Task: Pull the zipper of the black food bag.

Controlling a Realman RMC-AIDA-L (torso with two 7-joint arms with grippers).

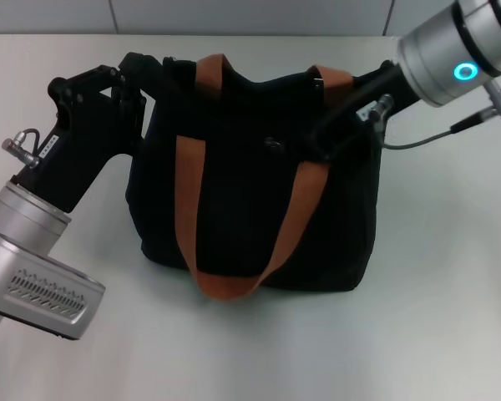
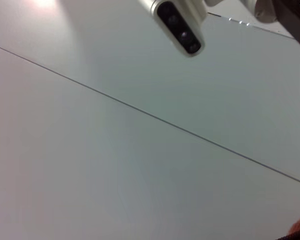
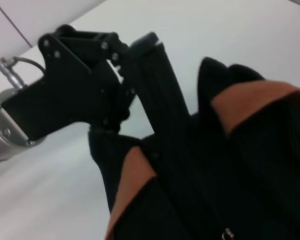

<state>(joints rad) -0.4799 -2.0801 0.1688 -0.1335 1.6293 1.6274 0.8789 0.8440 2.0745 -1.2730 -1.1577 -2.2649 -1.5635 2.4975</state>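
Observation:
The black food bag (image 1: 250, 209) stands in the middle of the table, one rust-orange handle draped down the front and the other at the back. My left gripper (image 1: 150, 71) is shut on the bag's top left corner; the right wrist view shows its fingers (image 3: 160, 95) pressed onto the fabric edge. My right gripper (image 1: 338, 125) is at the bag's top right, dark against the black cloth beside the right side of the front handle. The zipper, a small silver tab (image 1: 273, 144), sits on the upper front between the sides of the front handle, left of the right gripper, and also shows as a silver zipper tab (image 3: 227, 233) in the right wrist view.
The white table (image 1: 434, 317) surrounds the bag, with open surface in front and to the right. A grey cable (image 1: 417, 140) hangs from the right wrist. The left wrist view shows only the pale surface and the right arm's wrist camera (image 2: 180, 25).

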